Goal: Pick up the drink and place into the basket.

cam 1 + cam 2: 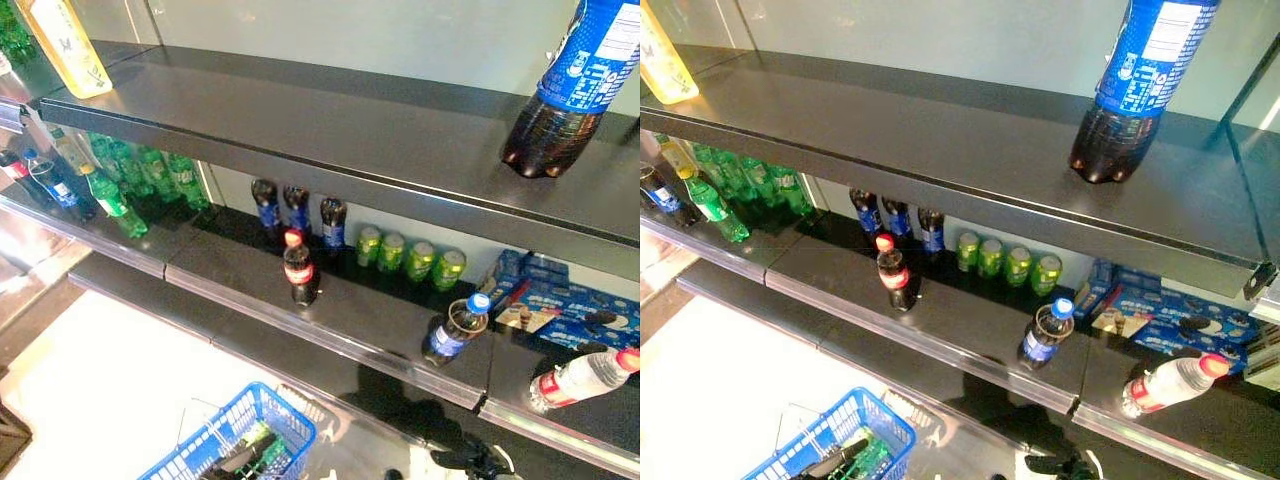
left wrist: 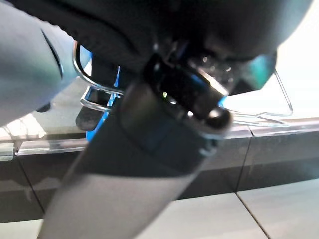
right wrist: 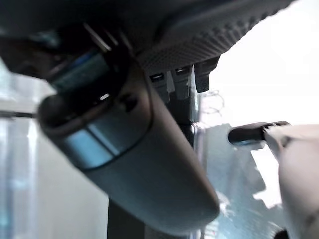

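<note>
Left hand: you are seeing the left hand [image 1: 240, 458] at the bottom edge of the head views, sitting at the blue basket; in its own wrist view the dark bulk is blocking the fingers, so you cannot tell whether it is gripping the wire handle.
Right hand: you are getting only a dark tip of the right hand [image 1: 470, 460] at the bottom edge, below the lower shelf; its fingers are fully open.
Blue basket: the blue basket [image 1: 275, 410] is hanging low in front of the shelving, with something green lying inside it.
Cola bottle, red cap: the red-capped cola bottle [image 1: 298, 268] is standing upright alone near the front of the middle shelf [image 1: 350, 310], apart from both hands.
Blue-capped bottle: the blue-capped bottle [image 1: 455, 328] is standing upright on the same shelf, further right.
Water bottle: the clear bottle with a red label [image 1: 585, 378] is standing upright at the far right.
Back row: you are looking at three dark bottles [image 1: 297, 212] and four green cans [image 1: 408, 255] standing behind.
Top shelf: a large cola bottle with a blue label [image 1: 570, 90] is standing on the top shelf [image 1: 350, 120].
</note>
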Controlling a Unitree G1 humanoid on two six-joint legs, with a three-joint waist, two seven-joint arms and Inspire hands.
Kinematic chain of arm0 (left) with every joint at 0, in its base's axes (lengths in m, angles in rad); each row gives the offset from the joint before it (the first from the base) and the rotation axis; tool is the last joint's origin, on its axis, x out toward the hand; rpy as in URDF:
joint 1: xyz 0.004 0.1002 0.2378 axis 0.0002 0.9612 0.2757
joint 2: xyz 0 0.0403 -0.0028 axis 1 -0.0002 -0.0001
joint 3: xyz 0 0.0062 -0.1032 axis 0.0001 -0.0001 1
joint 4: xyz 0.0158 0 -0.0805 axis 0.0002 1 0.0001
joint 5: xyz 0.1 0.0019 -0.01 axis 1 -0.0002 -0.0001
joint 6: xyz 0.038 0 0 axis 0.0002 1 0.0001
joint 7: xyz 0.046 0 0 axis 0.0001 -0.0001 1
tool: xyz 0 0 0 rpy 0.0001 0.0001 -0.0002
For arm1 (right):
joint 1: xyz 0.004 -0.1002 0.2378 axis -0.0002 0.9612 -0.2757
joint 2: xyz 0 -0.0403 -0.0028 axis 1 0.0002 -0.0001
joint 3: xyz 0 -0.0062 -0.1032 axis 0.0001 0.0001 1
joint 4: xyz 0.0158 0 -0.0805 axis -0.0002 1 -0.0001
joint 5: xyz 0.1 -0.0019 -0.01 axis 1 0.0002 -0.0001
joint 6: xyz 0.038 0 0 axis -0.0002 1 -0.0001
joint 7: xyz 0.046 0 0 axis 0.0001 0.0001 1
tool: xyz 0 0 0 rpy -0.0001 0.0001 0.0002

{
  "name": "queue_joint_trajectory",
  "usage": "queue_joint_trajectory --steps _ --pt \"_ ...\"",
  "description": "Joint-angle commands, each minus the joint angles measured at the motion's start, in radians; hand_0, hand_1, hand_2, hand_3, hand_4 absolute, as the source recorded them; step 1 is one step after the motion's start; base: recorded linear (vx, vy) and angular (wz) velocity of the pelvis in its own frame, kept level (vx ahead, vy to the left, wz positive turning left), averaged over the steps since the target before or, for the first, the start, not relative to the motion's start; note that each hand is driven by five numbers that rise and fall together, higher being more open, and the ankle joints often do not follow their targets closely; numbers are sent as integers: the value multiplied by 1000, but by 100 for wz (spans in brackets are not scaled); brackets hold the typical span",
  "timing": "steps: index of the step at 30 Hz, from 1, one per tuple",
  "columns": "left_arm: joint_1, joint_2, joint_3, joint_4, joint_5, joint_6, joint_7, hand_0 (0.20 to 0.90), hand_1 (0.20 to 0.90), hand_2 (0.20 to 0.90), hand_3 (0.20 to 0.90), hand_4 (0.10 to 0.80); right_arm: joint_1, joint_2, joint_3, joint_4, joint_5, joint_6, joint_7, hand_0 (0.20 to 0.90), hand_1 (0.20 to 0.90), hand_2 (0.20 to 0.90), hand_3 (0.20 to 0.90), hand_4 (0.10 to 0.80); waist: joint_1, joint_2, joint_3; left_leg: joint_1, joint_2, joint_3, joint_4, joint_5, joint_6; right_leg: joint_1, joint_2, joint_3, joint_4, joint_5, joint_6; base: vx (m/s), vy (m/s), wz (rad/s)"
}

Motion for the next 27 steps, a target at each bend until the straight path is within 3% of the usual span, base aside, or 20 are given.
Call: queue_joint_trajectory --steps 1,10,13,15,16,18,21,24,25,27 --pt "-87 22 23 -126 -19 -80 -115 300 300 300 200 100 0 -47 -28 41 11 -35 -13 900 900 900 900 800 16 17 -39 -9 95 27 83 -5 -37 -26 -97 -51 125 -4 45 0 0 0" --pt "-73 40 61 -86 -8 -91 -144 300 300 300 200 100 6 -48 -28 37 -6 -45 5 900 900 900 900 800 19 11 -48 8 81 12 90 -26 -33 -16 -92 -38 140 -23 44 7 14 1" --pt "-54 36 66 -91 3 -88 -175 300 300 300 200 100 -7 -70 -21 12 7 -19 17 900 900 900 900 800 39 -7 -35 -39 37 -108 230 -88 -33 -25 -93 18 152 -29 35 37 122 -5" --pt "-47 29 57 -106 -8 -82 -183 300 300 300 200 100 -14 -83 -26 4 13 -9 28 900 900 900 900 800 51 -13 -27 -63 8 -145 264 -121 -24 -34 -98 49 155 -27 35 -46 238 -34" --pt "-53 24 45 -107 -18 -80 -177 300 300 300 200 100 -14 -83 -27 9 8 -9 35 900 900 900 900 800 52 -15 -26 -62 1 -129 245 -126 -14 -40 -115 47 140 -9 48 -101 262 -53" --pt "-62 21 40 -99 8 -77 -162 300 300 300 200 100 -4 -72 -41 22 14 -16 43 900 900 900 900 800 48 -33 -22 -57 -32 -115 228 -141 2 -66 -160 72 75 89 94 -156 149 -63" --pt "-74 47 54 -82 -14 -75 -126 300 300 300 200 100 5 -53 -43 54 -52 -33 75 900 900 900 900 800 54 -43 -11 -39 -30 -54 184 -136 7 -126 -223 25 82 193 126 -231 29 -93" --pt "-76 70 71 -62 -1 -70 -140 300 300 300 200 100 6 -46 -37 68 -46 -33 85 900 900 900 900 800 47 -29 -13 -37 -12 -18 146 -109 27 -154 -191 15 182 140 113 -277 28 -117" --pt "-78 79 61 -18 -12 -98 -160 300 300 300 200 100 -7 -49 -32 97 -48 -44 95 900 900 900 900 800 43 -18 -22 -60 -13 12 128 -84 53 -164 -116 10 264 65 85 -332 -6 -80" --pt "-96 75 73 5 -24 -112 -141 300 300 300 200 100 -19 -42 -26 112 -65 -40 91 900 900 900 900 800 51 -28 -32 -71 -27 23 112 -69 49 -134 -91 -6 168 63 68 -242 -153 -102"
